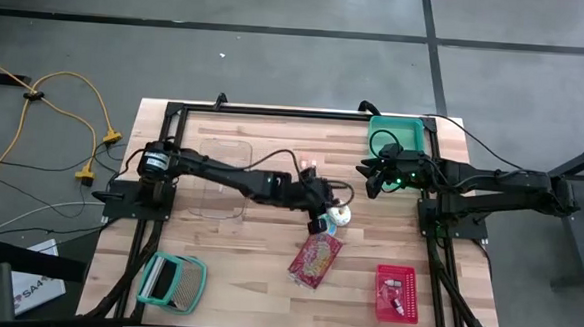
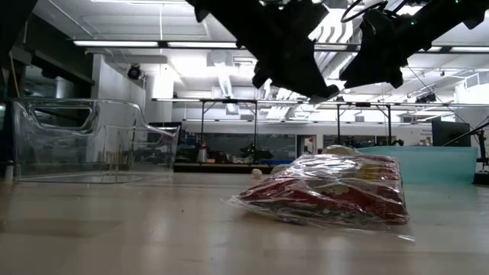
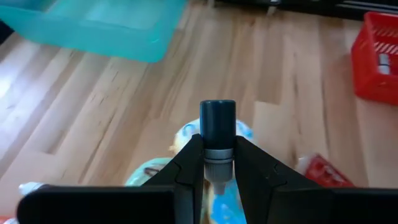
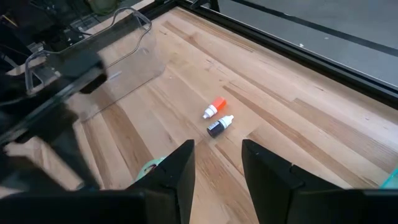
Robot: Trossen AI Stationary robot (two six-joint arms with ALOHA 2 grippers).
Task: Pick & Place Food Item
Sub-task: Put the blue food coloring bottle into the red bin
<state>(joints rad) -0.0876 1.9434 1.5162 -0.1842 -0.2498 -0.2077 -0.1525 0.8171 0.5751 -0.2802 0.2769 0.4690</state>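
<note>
- Centrally, the left gripper (image 1: 321, 222) has its jaws pinching a dark bottle (image 3: 217, 132) above the table (image 1: 236, 281).
- Right gripper (image 1: 373, 178), jaws spread, hovers beside the teal bin (image 1: 411, 131) at the table's far right corner.

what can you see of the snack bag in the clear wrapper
The snack bag is a red pack under crinkly clear film, with small pale markings. It lies flat on the wooden table, near the middle toward the front edge, tilted slightly in the high view. Nothing grips it; the left gripper hangs just behind it, above the table, pinching a dark bottle.
</note>
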